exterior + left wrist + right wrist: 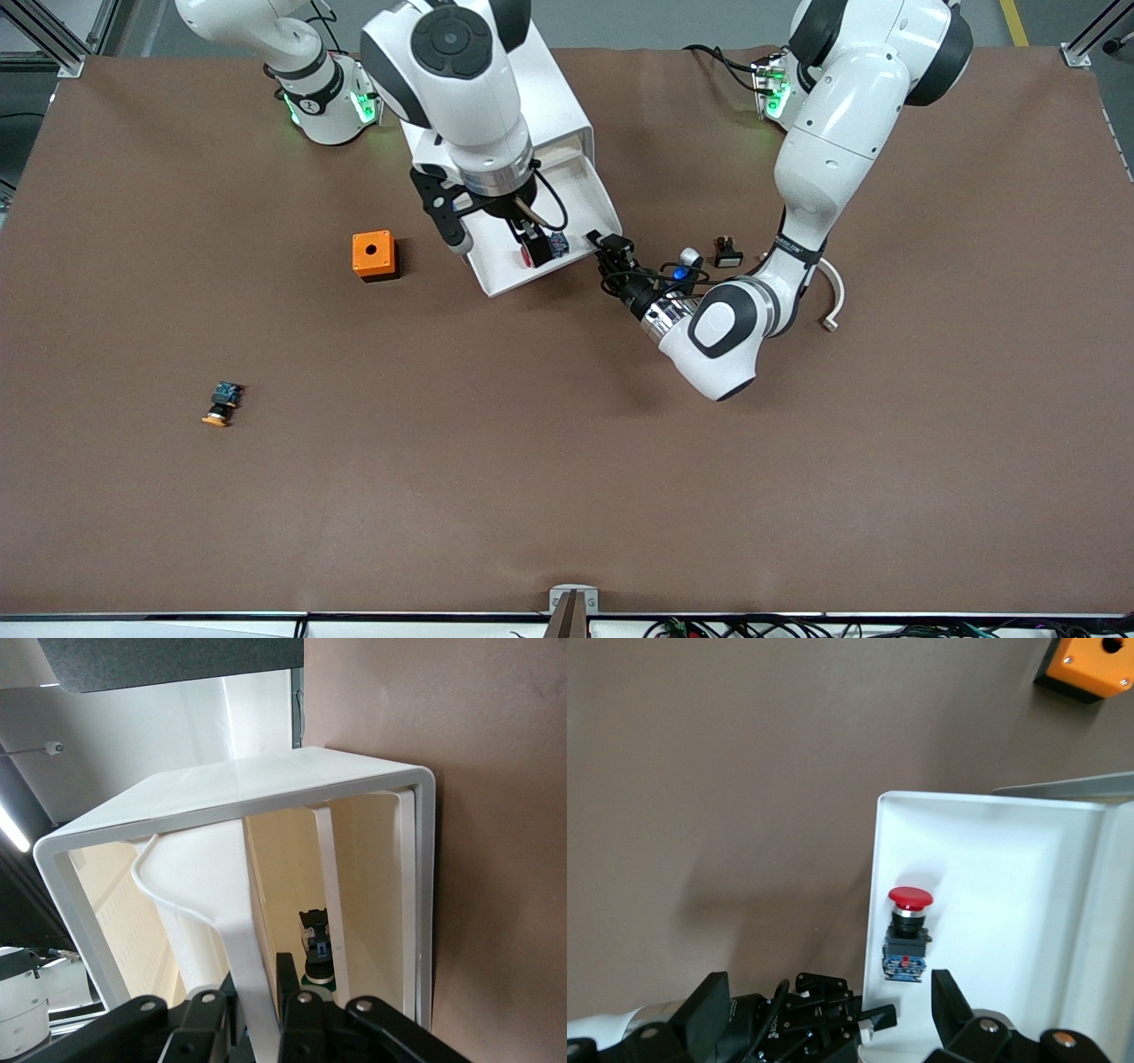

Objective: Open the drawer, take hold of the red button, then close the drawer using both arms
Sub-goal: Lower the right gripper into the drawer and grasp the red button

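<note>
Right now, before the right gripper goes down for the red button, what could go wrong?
1. The button lies on its side near the front wall of the drawer; the open right gripper over it could hit that wall or knock the button away.
2. The left gripper holds the handle of the drawer close by; the two grippers might collide.

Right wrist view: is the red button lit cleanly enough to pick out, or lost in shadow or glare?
Right wrist view: the button is sharp and evenly lit against the white drawer, no glare. Left wrist view: it is out of sight. Front view: the right hand partly covers it.
</note>
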Robot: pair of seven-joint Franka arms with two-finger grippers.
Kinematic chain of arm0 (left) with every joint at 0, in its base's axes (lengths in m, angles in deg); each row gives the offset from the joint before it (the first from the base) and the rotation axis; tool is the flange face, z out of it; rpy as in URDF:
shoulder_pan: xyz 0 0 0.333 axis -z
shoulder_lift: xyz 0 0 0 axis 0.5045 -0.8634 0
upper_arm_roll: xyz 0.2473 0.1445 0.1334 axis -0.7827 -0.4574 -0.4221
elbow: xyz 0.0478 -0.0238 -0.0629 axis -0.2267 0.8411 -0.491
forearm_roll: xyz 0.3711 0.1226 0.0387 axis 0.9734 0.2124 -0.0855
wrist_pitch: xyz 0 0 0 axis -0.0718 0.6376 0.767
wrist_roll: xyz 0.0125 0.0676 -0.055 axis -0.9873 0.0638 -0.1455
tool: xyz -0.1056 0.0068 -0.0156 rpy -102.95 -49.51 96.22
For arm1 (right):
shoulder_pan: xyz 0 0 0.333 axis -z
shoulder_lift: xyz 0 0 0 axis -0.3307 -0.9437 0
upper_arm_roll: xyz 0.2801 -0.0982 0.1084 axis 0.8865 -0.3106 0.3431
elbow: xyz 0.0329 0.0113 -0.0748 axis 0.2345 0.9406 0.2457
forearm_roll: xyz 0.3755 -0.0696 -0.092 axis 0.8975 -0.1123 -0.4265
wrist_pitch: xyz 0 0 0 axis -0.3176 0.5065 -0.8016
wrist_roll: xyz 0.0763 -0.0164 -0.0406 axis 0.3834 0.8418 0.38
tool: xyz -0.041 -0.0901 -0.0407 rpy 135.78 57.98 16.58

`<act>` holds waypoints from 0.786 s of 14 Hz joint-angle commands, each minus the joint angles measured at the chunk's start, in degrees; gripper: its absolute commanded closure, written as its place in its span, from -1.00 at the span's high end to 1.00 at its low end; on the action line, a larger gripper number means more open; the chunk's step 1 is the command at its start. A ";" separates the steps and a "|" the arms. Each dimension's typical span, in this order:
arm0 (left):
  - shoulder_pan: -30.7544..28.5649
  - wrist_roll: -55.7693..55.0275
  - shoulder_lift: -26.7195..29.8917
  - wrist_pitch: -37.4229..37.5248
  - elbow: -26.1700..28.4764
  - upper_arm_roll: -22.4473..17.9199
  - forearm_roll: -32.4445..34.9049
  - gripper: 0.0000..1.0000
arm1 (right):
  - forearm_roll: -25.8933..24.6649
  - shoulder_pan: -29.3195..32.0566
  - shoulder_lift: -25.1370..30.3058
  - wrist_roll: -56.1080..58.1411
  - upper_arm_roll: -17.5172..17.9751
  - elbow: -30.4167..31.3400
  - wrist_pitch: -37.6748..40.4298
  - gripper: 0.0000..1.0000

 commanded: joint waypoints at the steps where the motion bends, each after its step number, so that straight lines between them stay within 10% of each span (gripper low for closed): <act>1: 0.41 0.88 -0.43 -0.19 -0.77 -0.38 -0.45 0.50 | -2.26 -2.27 -1.20 -2.54 -0.60 -0.39 -1.11 1.00; 2: 0.32 1.40 -0.43 -0.19 -0.77 -0.46 -0.45 0.99 | -2.44 -2.71 -1.64 -2.55 -0.60 -0.04 -1.37 1.00; 11: -0.82 18.86 0.62 0.07 -6.91 -6.25 0.43 1.00 | -8.59 -6.14 -1.99 -2.55 -0.60 9.63 -6.74 1.00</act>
